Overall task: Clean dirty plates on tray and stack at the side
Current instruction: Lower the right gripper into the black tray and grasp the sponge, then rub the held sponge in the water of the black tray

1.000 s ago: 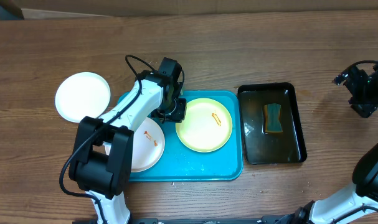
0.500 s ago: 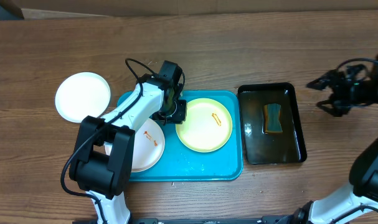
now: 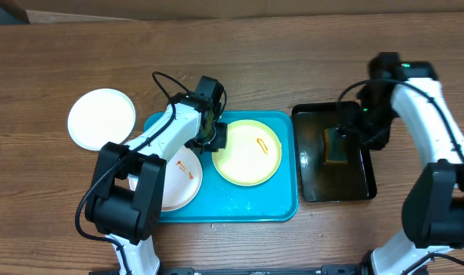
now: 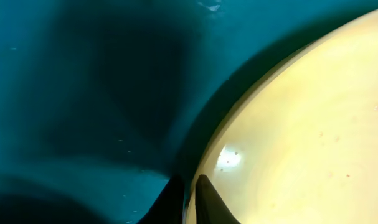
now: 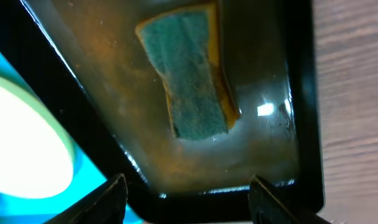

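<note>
The teal tray point(image 3: 239, 202) holds a pale yellow-green plate point(image 3: 251, 156) with an orange smear and a white plate point(image 3: 180, 177) with orange smears, partly under my left arm. Another white plate point(image 3: 102, 118) lies on the table left of the tray. My left gripper point(image 3: 214, 138) is shut on the yellow-green plate's left rim point(image 4: 192, 193); the plate fills the right of the left wrist view point(image 4: 301, 124). My right gripper point(image 3: 352, 130) is open above the black tray, over the sponge point(image 5: 189, 81); its fingers point(image 5: 189, 196) are wide apart.
A black tray point(image 3: 312, 183) with brownish water stands right of the teal tray, with a green and yellow sponge point(image 3: 336, 147) in it. It also shows in the right wrist view point(image 5: 301, 93). The wooden table point(image 3: 293, 69) surrounds everything.
My right arm has swung in from the far right edge to above the black tray and sponge. My left gripper has stayed at the yellow-green plate's rim.
</note>
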`<state>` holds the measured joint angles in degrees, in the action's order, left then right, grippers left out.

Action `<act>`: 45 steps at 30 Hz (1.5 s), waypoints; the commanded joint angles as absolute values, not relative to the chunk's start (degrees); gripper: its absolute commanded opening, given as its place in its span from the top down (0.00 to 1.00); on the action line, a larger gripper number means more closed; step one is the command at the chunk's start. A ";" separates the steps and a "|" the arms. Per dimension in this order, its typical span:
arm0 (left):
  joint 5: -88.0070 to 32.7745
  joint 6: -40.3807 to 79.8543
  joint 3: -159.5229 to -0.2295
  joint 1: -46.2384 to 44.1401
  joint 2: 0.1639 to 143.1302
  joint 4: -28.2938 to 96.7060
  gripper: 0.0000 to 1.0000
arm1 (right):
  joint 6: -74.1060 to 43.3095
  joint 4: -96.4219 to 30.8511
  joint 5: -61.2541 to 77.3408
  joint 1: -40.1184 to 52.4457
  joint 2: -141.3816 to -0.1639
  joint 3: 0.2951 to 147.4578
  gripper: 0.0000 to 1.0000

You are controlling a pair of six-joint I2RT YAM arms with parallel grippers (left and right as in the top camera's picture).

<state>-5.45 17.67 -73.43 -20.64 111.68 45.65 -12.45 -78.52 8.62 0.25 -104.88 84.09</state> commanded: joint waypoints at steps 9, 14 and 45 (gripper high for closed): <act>-1.45 16.73 -73.03 -20.12 112.49 46.02 0.91 | -15.25 -63.68 3.03 4.99 -102.98 70.52 0.32; -1.52 16.73 -73.03 -20.12 112.49 46.26 0.85 | -15.25 -54.92 3.05 5.10 -102.98 65.41 0.31; -1.96 16.73 -73.03 -20.16 112.49 46.61 0.76 | -15.05 -51.18 0.58 5.26 -102.98 64.88 0.55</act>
<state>-2.28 17.43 -73.43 -20.49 111.68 46.70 -14.68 -52.05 -0.19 4.97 -104.62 65.89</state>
